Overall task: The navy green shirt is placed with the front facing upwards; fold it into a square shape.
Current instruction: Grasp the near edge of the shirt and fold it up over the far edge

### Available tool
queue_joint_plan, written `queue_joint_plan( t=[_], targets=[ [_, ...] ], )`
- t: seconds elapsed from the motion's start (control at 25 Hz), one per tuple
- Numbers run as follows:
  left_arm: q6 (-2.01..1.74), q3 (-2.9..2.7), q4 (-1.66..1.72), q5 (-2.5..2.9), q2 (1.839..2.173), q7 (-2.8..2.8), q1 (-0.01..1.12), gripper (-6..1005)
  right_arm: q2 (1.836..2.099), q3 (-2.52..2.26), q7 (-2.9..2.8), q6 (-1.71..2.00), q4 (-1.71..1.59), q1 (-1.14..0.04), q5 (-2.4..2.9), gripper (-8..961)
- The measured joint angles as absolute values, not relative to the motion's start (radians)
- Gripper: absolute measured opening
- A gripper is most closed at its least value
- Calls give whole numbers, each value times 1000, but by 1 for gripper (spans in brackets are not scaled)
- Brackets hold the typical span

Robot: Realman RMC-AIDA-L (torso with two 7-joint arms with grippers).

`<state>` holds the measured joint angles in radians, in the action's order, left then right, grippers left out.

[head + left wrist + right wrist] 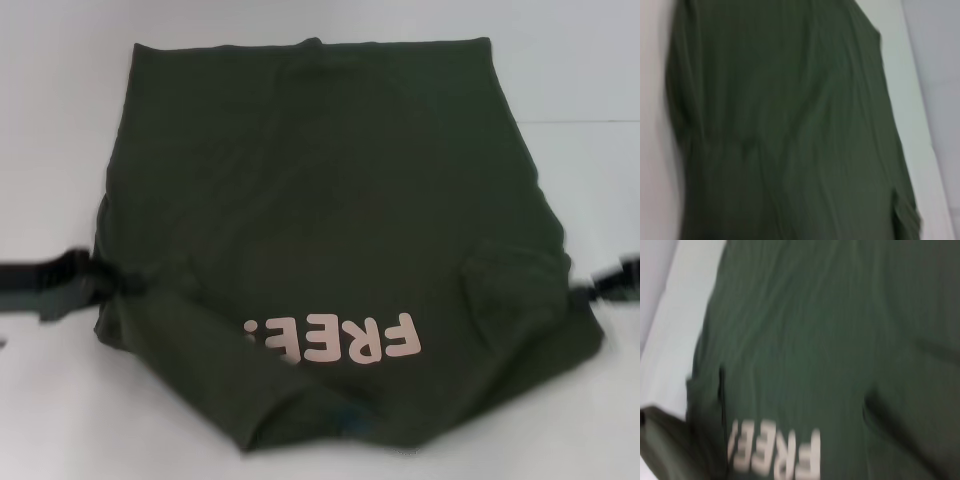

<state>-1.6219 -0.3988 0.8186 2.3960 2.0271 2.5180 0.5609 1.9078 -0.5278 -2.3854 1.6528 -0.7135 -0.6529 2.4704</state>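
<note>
Here navy green shirt (pixel 330 230) between left pincer (pixel 100 280), right pincer (pixel 592 290); grip state unclear.

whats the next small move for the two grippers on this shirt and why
Probably carry the near end over the chest toward the far edge. The left gripper and right gripper sit at opposite edges of the navy green shirt, whose sleeves already lie folded in, yet the outline is still long.

Plain white table (pixel 60 120) under soft, even light.
The pale, matte surface fills the head view; the wrist views show a straight table edge with grey beyond.
</note>
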Motion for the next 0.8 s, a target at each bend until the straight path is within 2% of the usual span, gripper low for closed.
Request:
queue_joint_plan(
  t=[0.16, 0.28, 0.44, 0.8],
  targets=[
    [-1440, -446, 736, 2397, 2002, 2553, 659, 56, 1935, -532, -2387, 1474, -703, -691, 2414, 6],
    [-1309, -474, 691, 2397, 1998, 2555, 723, 56, 1952, -541, -2387, 1333, -692, -722, 2386, 6],
    [-1109, -533, 669, 2397, 2020, 2553, 776, 56, 1973, -583, -2386, 1156, -678, -762, 2387, 5],
    [-824, -640, 651, 2397, 2055, 2561, 797, 56, 2019, -717, -2389, 825, -647, -812, 2387, 7]
  ],
)
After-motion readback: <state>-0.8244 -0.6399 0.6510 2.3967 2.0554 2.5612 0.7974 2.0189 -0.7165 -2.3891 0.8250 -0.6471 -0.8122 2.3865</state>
